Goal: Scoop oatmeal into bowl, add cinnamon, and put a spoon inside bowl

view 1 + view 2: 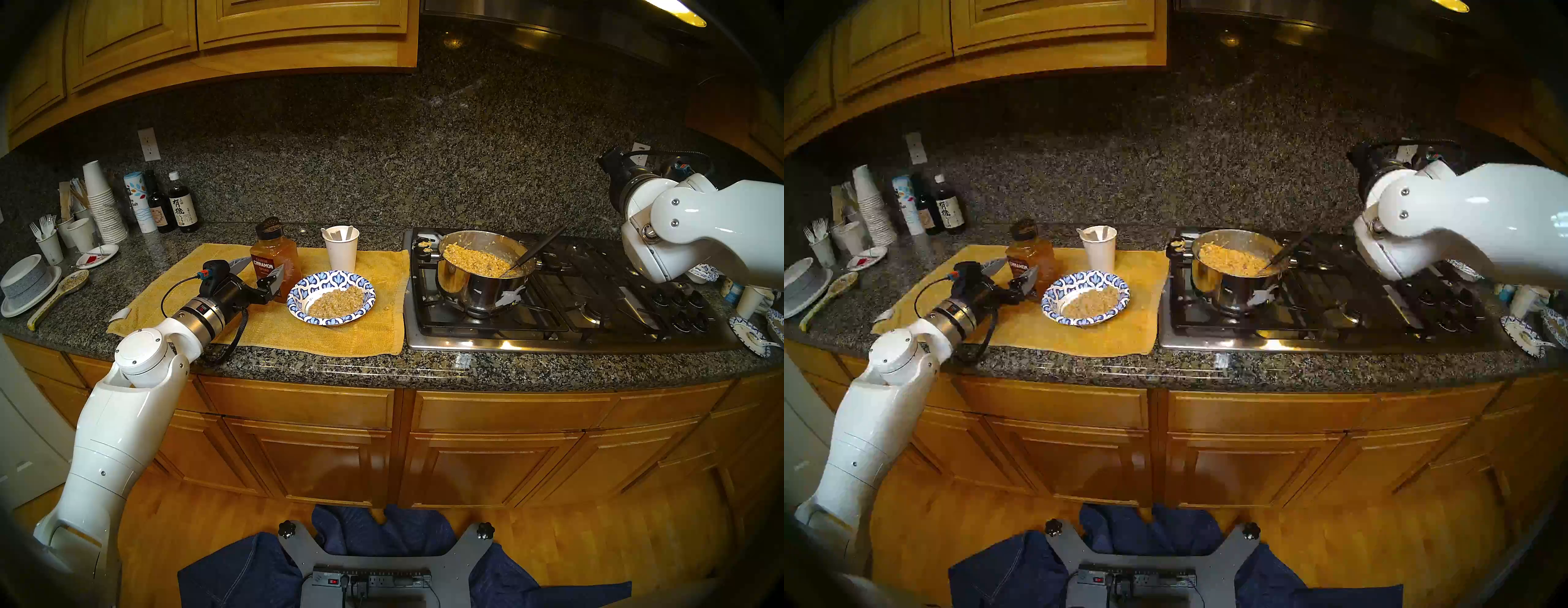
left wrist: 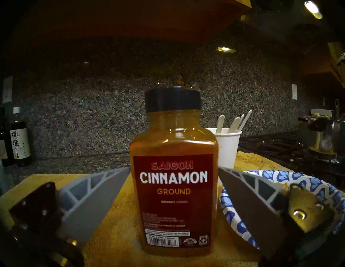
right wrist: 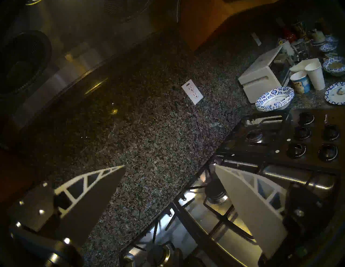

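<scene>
The cinnamon jar (image 1: 271, 254) (image 2: 173, 186) stands upright on the yellow towel (image 1: 263, 327), lid on. My left gripper (image 1: 259, 269) (image 2: 173, 167) is open, one finger on each side of the jar near its middle, not pressing it. Just right of the jar sits the blue-and-white bowl (image 1: 303, 291) (image 2: 298, 180), holding a portion of oatmeal (image 1: 337, 301). More oatmeal (image 1: 479, 259) fills the steel pot (image 1: 462, 293). White plastic spoons (image 1: 341, 232) (image 2: 235, 122) stand in a paper cup (image 1: 341, 257) behind the bowl. My right gripper (image 3: 169, 166) is open and empty, raised over the stove's back right.
A black-handled serving spoon (image 1: 539, 250) leans in the pot on the gas stove (image 1: 594, 305). Sauce bottles (image 1: 182, 208), stacked cups (image 1: 104, 204), stacked grey bowls (image 1: 25, 282) and a speckled spoon (image 1: 63, 288) crowd the left counter. More patterned bowls (image 3: 273, 98) and cups sit right of the stove.
</scene>
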